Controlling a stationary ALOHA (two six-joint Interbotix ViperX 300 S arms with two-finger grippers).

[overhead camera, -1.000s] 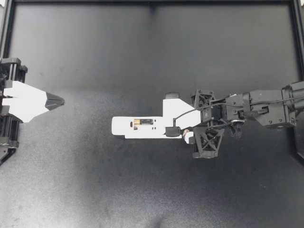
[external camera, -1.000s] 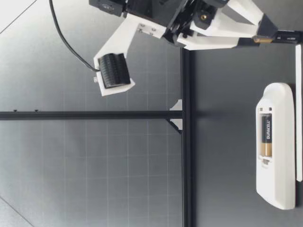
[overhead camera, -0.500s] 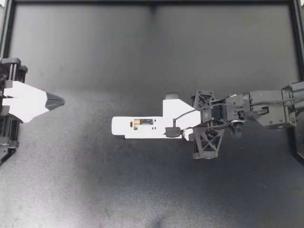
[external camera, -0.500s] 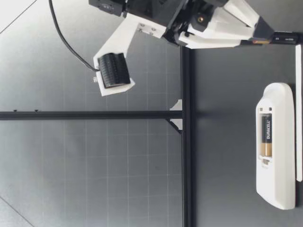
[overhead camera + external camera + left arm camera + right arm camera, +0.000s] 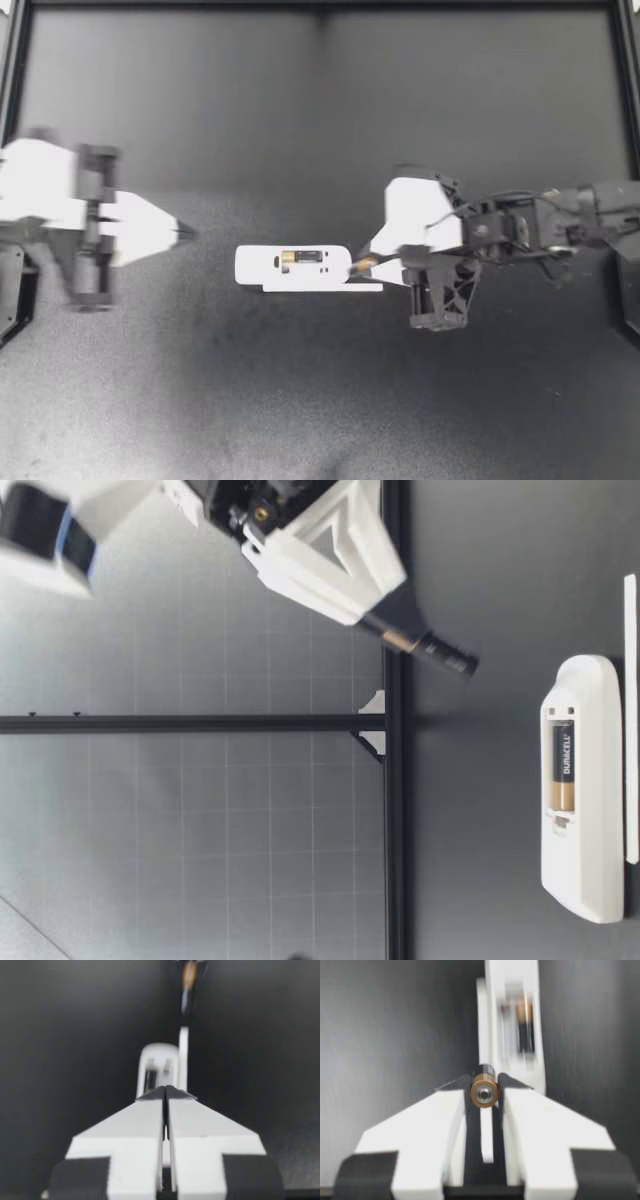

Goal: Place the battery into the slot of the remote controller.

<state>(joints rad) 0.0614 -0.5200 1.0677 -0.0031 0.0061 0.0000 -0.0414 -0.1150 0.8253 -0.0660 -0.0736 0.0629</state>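
top view: the right gripper (image 5: 378, 256) hides most of the copper-and-black cylindrical battery (image 5: 360, 266). only a small copper bit shows past the fingertips, at the end of the white plastic remote controller (image 5: 265, 266). whether that battery touches the remote cannot be told here. a second battery (image 5: 300, 257) sits in the remote's slot; the rest of the slot is too small to read. a thin white strip (image 5: 330, 288) lies along the remote's side. the left arm is blurred, its detail hard to make out.

low view: only one arm shows, cut off at the edge. it is the right gripper (image 5: 392, 628), jaws pinching the battery (image 5: 440, 656). the battery sticks out past the fingertips, tilted down, above the table and apart from the remote (image 5: 590, 870).

right wrist view: the battery (image 5: 484, 1092) is seen end-on, clamped from both sides. the remote (image 5: 512, 990) ahead is blurred.

left wrist view: the closed fingers cover the near end of the remote (image 5: 157, 1057). the held battery (image 5: 188, 977) is a blur beyond it.

pose: the right arm reaches in from the right, gripper angled down at the remote's end. the left arm reaches in from the left. the left gripper (image 5: 183, 231) has its jaws pressed together, empty, pointing at the remote's other end, apart from it, over the black table (image 5: 320, 120).
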